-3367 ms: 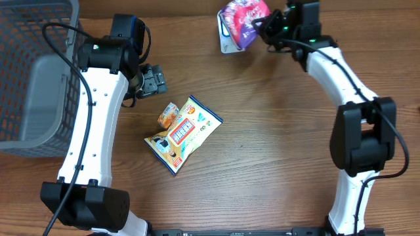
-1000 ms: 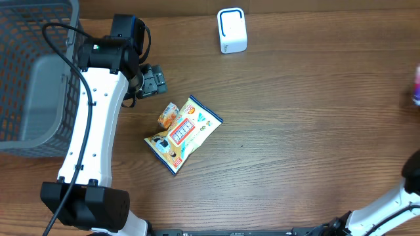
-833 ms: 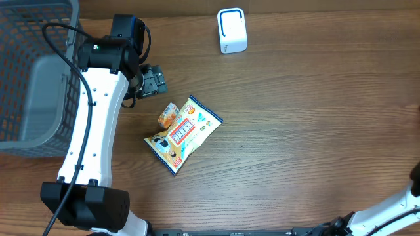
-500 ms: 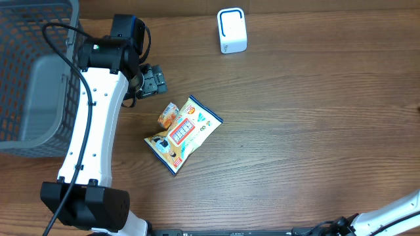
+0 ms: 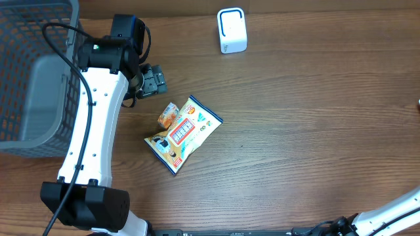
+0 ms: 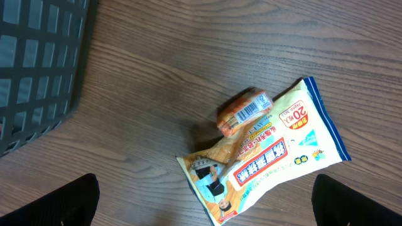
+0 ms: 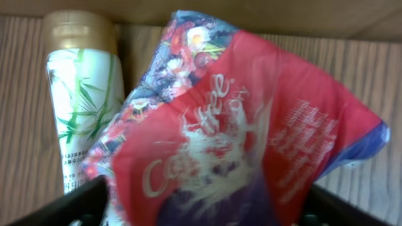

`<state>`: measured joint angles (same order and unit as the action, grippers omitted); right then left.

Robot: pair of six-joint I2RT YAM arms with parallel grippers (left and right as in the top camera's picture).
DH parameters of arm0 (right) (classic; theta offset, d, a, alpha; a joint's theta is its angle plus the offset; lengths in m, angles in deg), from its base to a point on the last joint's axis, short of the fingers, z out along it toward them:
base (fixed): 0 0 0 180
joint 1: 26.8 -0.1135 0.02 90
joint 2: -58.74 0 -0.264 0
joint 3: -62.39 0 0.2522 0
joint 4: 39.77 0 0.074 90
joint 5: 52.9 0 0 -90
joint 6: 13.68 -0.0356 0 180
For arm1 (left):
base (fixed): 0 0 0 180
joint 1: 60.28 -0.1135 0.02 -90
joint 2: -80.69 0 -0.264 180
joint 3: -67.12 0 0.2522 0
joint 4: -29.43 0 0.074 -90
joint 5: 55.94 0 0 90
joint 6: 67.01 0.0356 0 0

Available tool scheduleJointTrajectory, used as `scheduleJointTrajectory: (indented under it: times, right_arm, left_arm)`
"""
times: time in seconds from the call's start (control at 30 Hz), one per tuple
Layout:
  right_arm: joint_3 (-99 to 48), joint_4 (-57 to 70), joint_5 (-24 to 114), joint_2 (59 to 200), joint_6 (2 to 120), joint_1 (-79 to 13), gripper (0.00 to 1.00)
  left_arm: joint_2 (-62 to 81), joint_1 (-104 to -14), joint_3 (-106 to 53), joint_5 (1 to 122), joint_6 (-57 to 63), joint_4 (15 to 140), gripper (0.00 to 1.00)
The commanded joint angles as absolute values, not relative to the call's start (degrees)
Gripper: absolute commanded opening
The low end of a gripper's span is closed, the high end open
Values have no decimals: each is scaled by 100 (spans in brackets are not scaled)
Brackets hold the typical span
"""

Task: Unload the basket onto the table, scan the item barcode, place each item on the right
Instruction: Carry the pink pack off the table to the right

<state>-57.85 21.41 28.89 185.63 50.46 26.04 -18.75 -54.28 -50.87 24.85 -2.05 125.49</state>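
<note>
Red-purple flowery packet point(image 7: 239, 144): soft film, prob. light, crinkly, slippery. It lies loose under right end effector point(image 7: 217, 207), jaws spread wide, no pinch seen; bottle point(image 7: 81, 94) just beside. Off overhead view, so place vs scanner can't tell. Snack packet point(image 5: 183, 134) flat on desk point(image 5: 295, 144), nearer than scanner point(image 5: 231, 30) & left of it; same soft feel, take by edge seam. Small orange pack point(image 5: 168, 115) touches it. Left end effector point(image 6: 204, 201) wide open, empty, left of scanner. Basket point(image 5: 33, 26) far left of scanner: grey shape inside, unclear.
</note>
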Motion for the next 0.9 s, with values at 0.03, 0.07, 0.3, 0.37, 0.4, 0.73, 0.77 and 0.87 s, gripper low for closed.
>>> scheduleJointTrajectory:
  times: [0.03, 0.07, 0.3, 0.37, 0.4, 0.73, 0.77, 0.87]
  right_arm:
    - [-5840, 2255, 3079, 18416, 5172, 2600, 100]
    - [-5840, 2301, 3082, 18331, 5170, 2600, 100]
    - [-5840, 2469, 4236, 17531, 5081, 2582, 100]
    - [-5840, 2425, 4900, 17282, 5078, 2571, 100]
    - [-5840, 2415, 5215, 17173, 5076, 2562, 100]
    - [-5833, 3051, 8655, 16880, 5091, 1769, 100]
    - [-5831, 3206, 8646, 16897, 5148, 1566, 100]
    - [-5822, 3575, 8592, 16936, 5653, 842, 100]
  left_arm:
    - [-1907, -5426, -5135, 2491, -141, 12542, 100]
    - [-1907, -5426, -5135, 2489, -141, 12542, 100]
    - [-1907, -5426, -5135, 2489, -141, 12544, 100]
    - [-1907, -5426, -5135, 2489, -141, 12542, 100]
    - [-1907, -5426, -5135, 2489, -141, 12542, 100]
    - [-1907, -5426, -5135, 2489, -141, 12542, 100]
    - [-1907, -5426, -5135, 2489, -141, 12542, 100]
    - [-1907, -5426, -5135, 2489, -141, 12544, 100]
